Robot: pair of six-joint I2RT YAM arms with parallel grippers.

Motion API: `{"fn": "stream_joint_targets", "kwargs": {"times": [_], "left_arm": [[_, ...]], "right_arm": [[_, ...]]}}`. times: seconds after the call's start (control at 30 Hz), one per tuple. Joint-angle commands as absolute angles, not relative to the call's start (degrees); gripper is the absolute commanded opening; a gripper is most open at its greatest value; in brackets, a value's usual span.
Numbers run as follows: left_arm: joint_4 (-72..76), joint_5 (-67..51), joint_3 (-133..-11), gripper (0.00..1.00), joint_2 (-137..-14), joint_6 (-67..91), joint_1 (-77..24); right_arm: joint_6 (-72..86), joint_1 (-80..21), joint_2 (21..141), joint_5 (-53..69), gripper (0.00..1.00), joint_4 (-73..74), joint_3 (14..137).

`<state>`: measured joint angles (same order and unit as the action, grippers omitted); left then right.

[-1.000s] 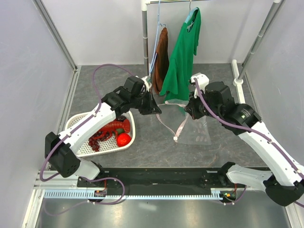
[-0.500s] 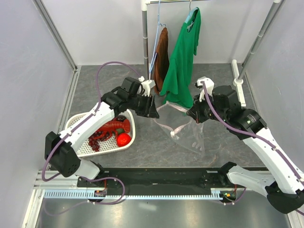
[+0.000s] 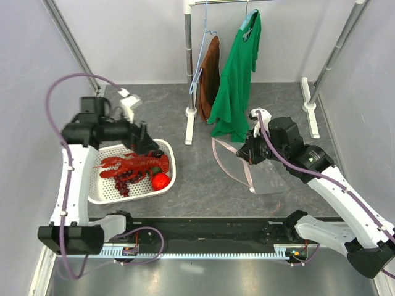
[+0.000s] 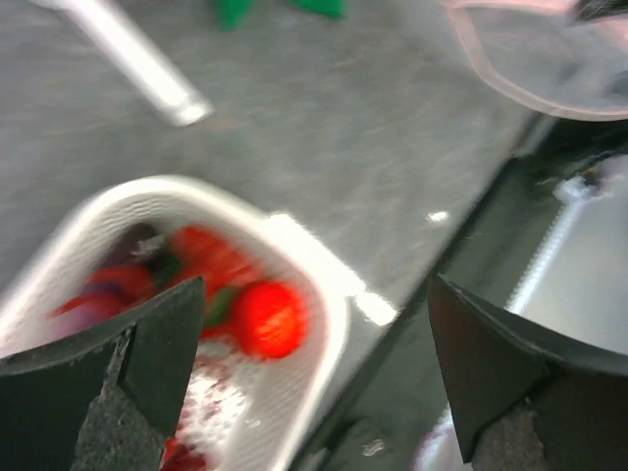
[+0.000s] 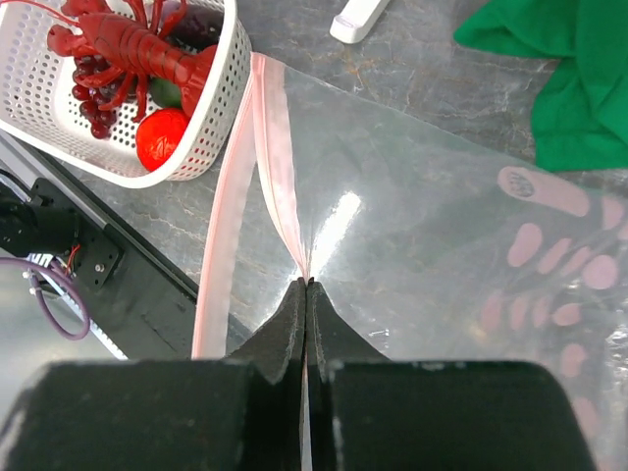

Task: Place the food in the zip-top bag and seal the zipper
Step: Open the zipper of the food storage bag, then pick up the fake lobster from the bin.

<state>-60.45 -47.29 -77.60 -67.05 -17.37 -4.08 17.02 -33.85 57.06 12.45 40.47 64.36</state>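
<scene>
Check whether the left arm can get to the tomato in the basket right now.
Probably yes. The left pincer hangs open just above the basket, and the tomato lies uncovered in its near corner beside the lobster. The basket wall close by may crowd one finger.

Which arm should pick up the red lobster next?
Left. The left gripper is open and hovers over the basket where the lobster lies. The right gripper is pinched shut on the bag's pink strip, so it is busy.
</scene>
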Motion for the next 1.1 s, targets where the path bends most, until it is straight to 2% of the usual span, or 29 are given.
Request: {"fn": "stream_joint_targets", "kwargs": {"times": [0.0,0.17,0.3,0.33,0.47,0.53,0.73,1.07], "left_arm": [[-88.15,-50.12,-84.55,0.98,-72.23,-53.74,14.79],[-88.15,-41.32,-85.07,0.98,-79.25,-72.29,29.07],[-88.15,-40.78,-85.26,0.93,-84.72,-81.45,34.27],[-88.15,-40.26,-84.64,0.89,-85.34,-84.26,34.8],[-88.07,-37.27,-77.89,0.82,-84.9,-99.9,36.65],[-88.07,-36.57,-76.91,0.8,-85.87,-101.07,36.74],[-87.81,-38.5,-72.62,0.81,-87.01,-107.66,36.56],[-74.55,-35.42,-61.79,0.83,-85.61,-106.35,32.88]], "right_arm": [[19.07,-33.57,55.9,13.71,0.0,35.78,62.06],[18.46,-33.57,56.42,13.01,0.0,35.33,61.52],[18.98,-33.57,57.21,12.05,0.0,35.68,61.7],[19.51,-33.57,57.39,11.87,0.0,35.68,61.44],[22.75,-33.57,57.48,11.95,0.0,33.84,58.9],[23.73,-33.57,58.01,13.0,0.0,32.44,58.28],[27.42,-33.66,61.17,14.33,0.0,27.17,57.48],[31.91,-33.66,62.4,11.69,0.0,23.82,55.55]]}}
